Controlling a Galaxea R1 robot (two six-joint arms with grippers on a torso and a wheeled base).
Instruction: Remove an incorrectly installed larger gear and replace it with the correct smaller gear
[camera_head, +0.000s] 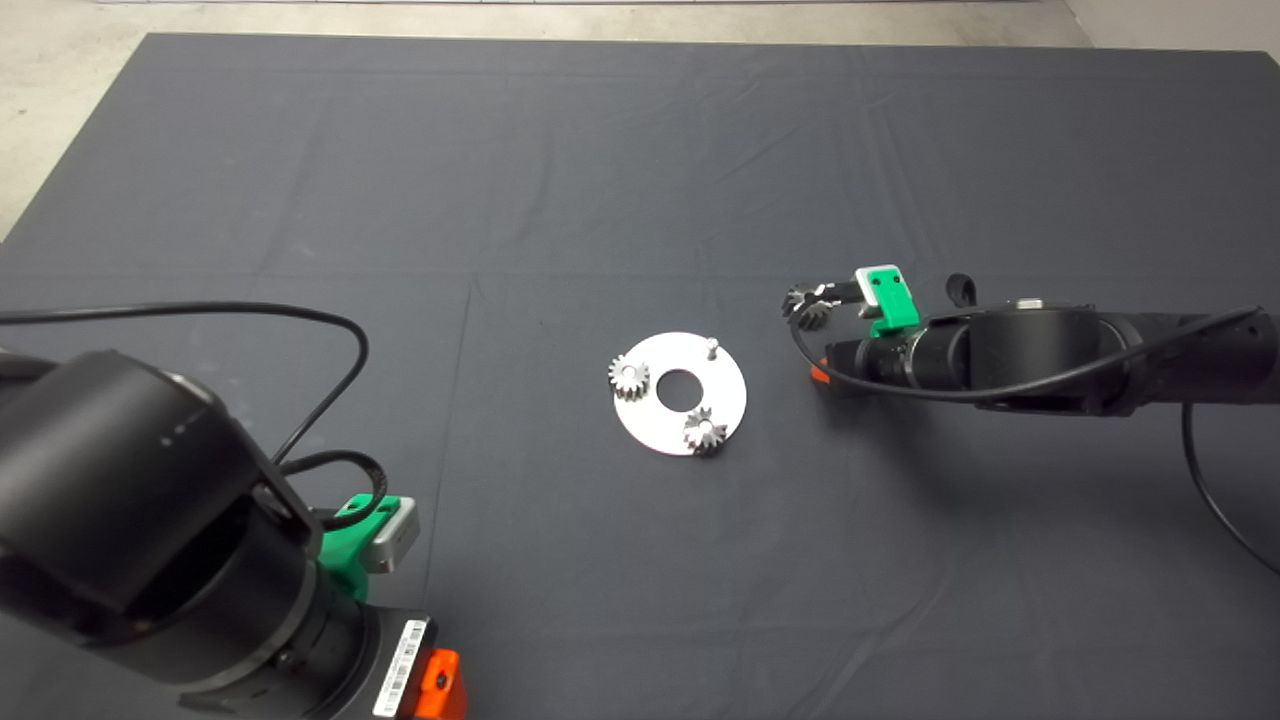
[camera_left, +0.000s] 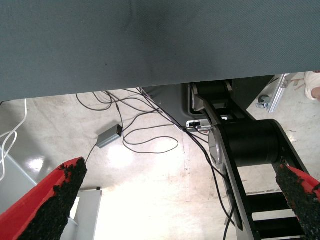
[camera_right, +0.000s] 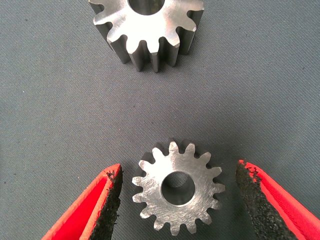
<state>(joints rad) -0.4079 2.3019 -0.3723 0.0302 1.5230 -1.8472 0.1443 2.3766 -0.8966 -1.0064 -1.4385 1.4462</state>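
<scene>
In the right wrist view, my right gripper (camera_right: 178, 170) is open low over the mat, with its fingers on either side of the smaller gear (camera_right: 177, 192). That gear lies flat and has narrow teeth and a round centre hole. The fingers are not touching it. Just beyond it the larger gear (camera_right: 147, 30), with broad teeth, lies on the mat. In the head view the right gripper (camera_head: 812, 308) is to the right of the white disc plate (camera_head: 680, 440). One peg (camera_head: 711, 346) on the plate is bare. My left gripper (camera_left: 177, 200) is open and parked at the lower left.
The plate holds a pale short-toothed gear (camera_head: 629, 376) on its left and a star-like long-toothed gear (camera_head: 705, 432) at its front. The left arm (camera_head: 150, 540) and its cable fill the lower left corner. The left wrist view shows floor and cables (camera_left: 150, 135) beyond the mat edge.
</scene>
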